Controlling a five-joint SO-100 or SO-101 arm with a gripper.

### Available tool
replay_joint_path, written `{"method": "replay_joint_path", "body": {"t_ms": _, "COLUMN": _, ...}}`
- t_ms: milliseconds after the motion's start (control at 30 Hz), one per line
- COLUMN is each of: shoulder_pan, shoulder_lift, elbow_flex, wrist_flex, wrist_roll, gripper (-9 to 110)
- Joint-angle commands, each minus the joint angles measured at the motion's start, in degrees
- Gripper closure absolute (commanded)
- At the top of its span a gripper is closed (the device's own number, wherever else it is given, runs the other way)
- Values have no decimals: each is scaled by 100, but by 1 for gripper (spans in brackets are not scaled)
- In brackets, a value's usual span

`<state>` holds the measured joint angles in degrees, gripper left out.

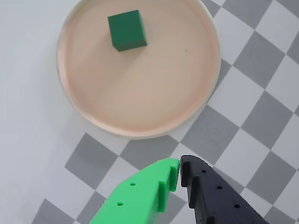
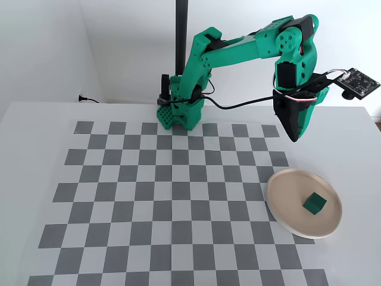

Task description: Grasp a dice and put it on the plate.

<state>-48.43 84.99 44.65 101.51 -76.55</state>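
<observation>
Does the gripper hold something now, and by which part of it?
Nothing is held. The gripper is shut and empty, above the table, and the dice lies free on the plate.

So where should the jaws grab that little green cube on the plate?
Probably from straight above, the jaws closing on two opposite flat side faces of the dice. It sits flat inside the plate, away from the rim, rotated slightly in the wrist view, so turn the gripper to match.

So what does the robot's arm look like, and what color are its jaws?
The arm is bright green plastic with black motor blocks at the joints and a black cable looping beneath it. A small dark circuit board sticks out near the wrist. At the gripper, one jaw is green and the other black, both dotted with little round holes. Its green base sits at the far edge of the checkered mat.
</observation>
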Motion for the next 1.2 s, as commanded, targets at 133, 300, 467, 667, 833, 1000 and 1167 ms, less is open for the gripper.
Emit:
{"method": "replay_joint_path", "body": {"t_ms": 133, "shoulder_pan": 105, "shoulder_lift": 1749, "elbow_flex": 202, "wrist_flex": 220, "wrist_roll": 53, "gripper": 106}}
{"method": "replay_joint_path", "body": {"t_ms": 300, "shoulder_pan": 167, "shoulder_lift": 2804, "elbow_flex": 1116, "wrist_flex": 18, "wrist_roll": 202, "gripper": 106}}
{"method": "replay_joint_path", "body": {"t_ms": 467, "shoulder_pan": 589, "shoulder_lift": 4157, "elbow_flex": 2654, "wrist_flex": -668, "wrist_roll": 290, "gripper": 106}}
{"method": "replay_joint_path", "body": {"t_ms": 667, "shoulder_pan": 1433, "shoulder_lift": 6021, "elbow_flex": 5098, "wrist_flex": -1696, "wrist_roll": 229, "gripper": 106}}
{"method": "replay_joint_path", "body": {"t_ms": 833, "shoulder_pan": 2215, "shoulder_lift": 7348, "elbow_flex": 6706, "wrist_flex": -2303, "wrist_roll": 220, "gripper": 106}}
{"method": "replay_joint_path", "body": {"t_ms": 1000, "shoulder_pan": 3067, "shoulder_lift": 8543, "elbow_flex": 8253, "wrist_flex": -2892, "wrist_roll": 149, "gripper": 106}}
{"method": "replay_joint_path", "body": {"t_ms": 1167, "shoulder_pan": 3858, "shoulder_lift": 9431, "elbow_flex": 9598, "wrist_flex": -3410, "wrist_roll": 105, "gripper": 106}}
